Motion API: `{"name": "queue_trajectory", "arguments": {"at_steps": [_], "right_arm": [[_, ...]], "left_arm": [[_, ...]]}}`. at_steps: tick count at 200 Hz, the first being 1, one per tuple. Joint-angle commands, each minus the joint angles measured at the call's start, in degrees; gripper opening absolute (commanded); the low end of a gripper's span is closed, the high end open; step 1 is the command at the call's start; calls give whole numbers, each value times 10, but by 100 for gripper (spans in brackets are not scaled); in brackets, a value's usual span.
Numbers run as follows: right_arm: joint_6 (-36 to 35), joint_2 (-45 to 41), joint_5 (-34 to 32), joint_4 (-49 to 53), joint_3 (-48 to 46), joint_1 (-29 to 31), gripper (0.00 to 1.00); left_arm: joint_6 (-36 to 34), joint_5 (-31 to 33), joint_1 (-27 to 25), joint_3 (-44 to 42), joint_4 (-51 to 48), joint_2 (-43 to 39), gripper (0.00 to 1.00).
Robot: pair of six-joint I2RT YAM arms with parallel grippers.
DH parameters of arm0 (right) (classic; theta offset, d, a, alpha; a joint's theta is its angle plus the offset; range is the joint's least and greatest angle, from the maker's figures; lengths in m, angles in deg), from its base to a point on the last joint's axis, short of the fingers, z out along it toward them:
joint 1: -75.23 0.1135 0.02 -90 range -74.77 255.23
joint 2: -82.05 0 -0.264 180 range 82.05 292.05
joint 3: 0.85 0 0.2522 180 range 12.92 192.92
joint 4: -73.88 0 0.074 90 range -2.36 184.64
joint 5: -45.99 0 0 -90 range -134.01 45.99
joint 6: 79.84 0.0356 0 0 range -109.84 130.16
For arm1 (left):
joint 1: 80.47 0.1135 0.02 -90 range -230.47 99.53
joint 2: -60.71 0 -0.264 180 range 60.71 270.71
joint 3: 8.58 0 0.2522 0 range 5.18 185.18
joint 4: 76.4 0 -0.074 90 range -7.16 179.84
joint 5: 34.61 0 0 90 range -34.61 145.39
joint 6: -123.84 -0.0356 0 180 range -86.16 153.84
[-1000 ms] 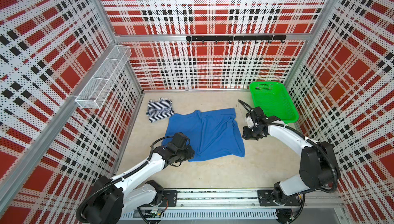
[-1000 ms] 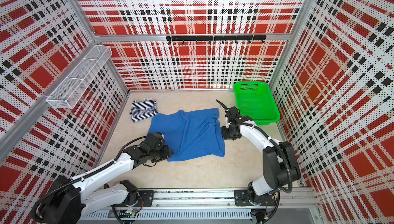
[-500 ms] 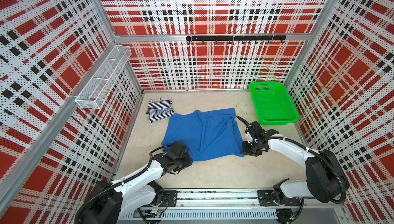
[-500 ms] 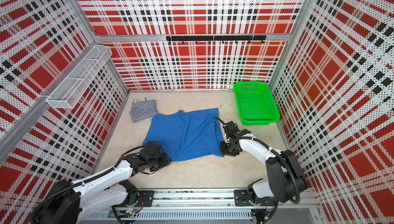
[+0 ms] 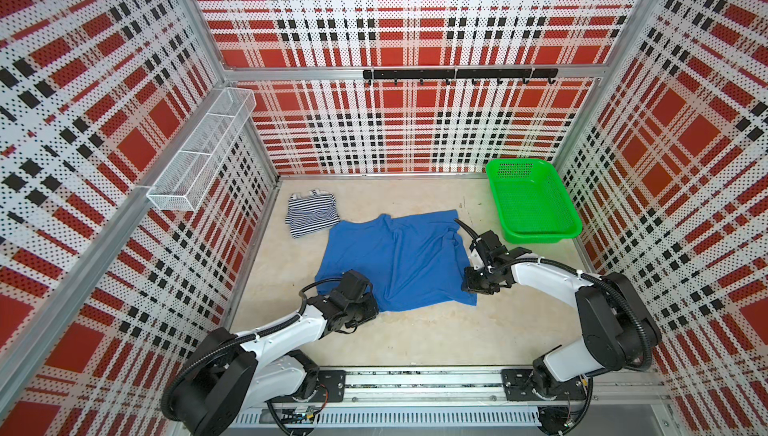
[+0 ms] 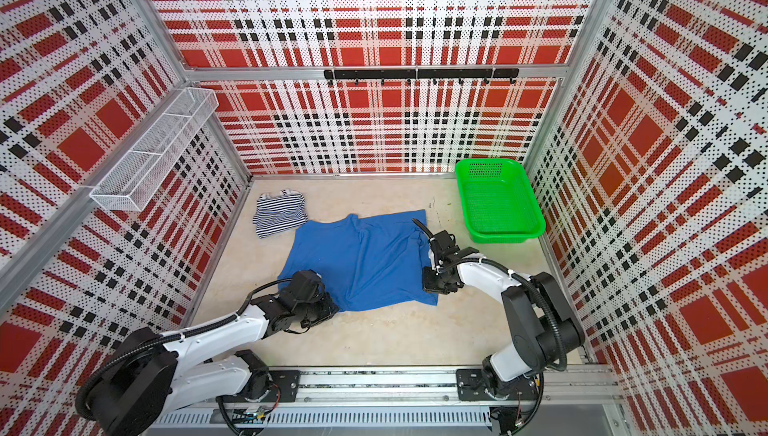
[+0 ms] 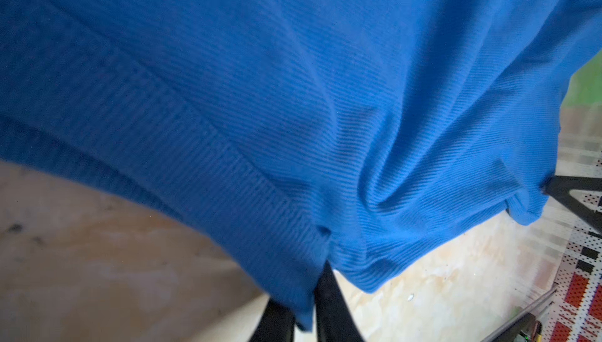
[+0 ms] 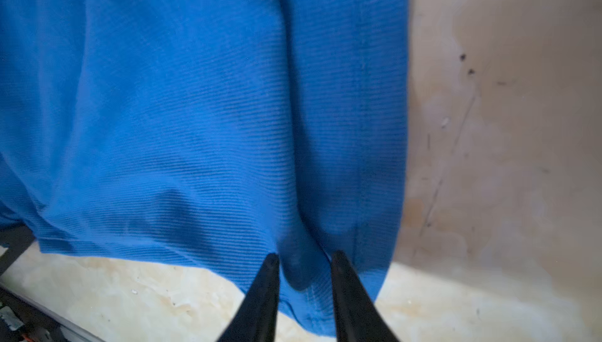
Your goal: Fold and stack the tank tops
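Though near blue top (image 5: pixel 395 263), basket (image 5: pixel 536 235) apart

A blue tank top (image 6: pixel 365 263) lies spread and wrinkled mid-table. The left gripper (image 6: pixel 330 310) sits at its near left corner, the right gripper (image 6: pixel 433 286) at its near right edge. A striped tank top (image 6: pixel 279 213) lies folded far left, a green basket (image 6: pixel 498 201) far right.

A robotics lab test cell: perforated red, black and white plaid wall panels (image 5: pixel 415 18) in aluminium framing (image 5: pixel 415 74) enclose a beige tabletop (image 5: pixel 415 342) (two white-and-black robot arms (image 5: pixel 286 330) stand on a metal rail (image 5: pixel 415 384) along its front edge).
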Motion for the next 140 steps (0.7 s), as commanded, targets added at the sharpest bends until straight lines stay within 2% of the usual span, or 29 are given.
{"name": "queue_trajectory", "arguments": {"at_steps": [1,4,35,72,101,125,140], "right_arm": [[5,-6,-13,18,-16,5,5],[5,-11,-19,25,-16,6,0],[-8,-72,-78,107,7,-1,0],[-38,-130,-121,201,43,-36,0],[-39,-144,-109,232,11,-42,0],[-17,-152,-47,213,-49,-37,0],[-3,-153,-52,225,-57,-31,0]], "left_arm": [[-8,-3,-2,1,-2,-1,8],[-9,-2,-2,1,-6,-4,6],[-20,3,20,3,-54,-50,0],[-25,-6,26,-2,-96,-94,0],[-18,-3,-2,-4,-102,-81,5],[-3,3,-23,-10,-116,-80,5],[10,10,-32,-16,-135,-95,5]]}}
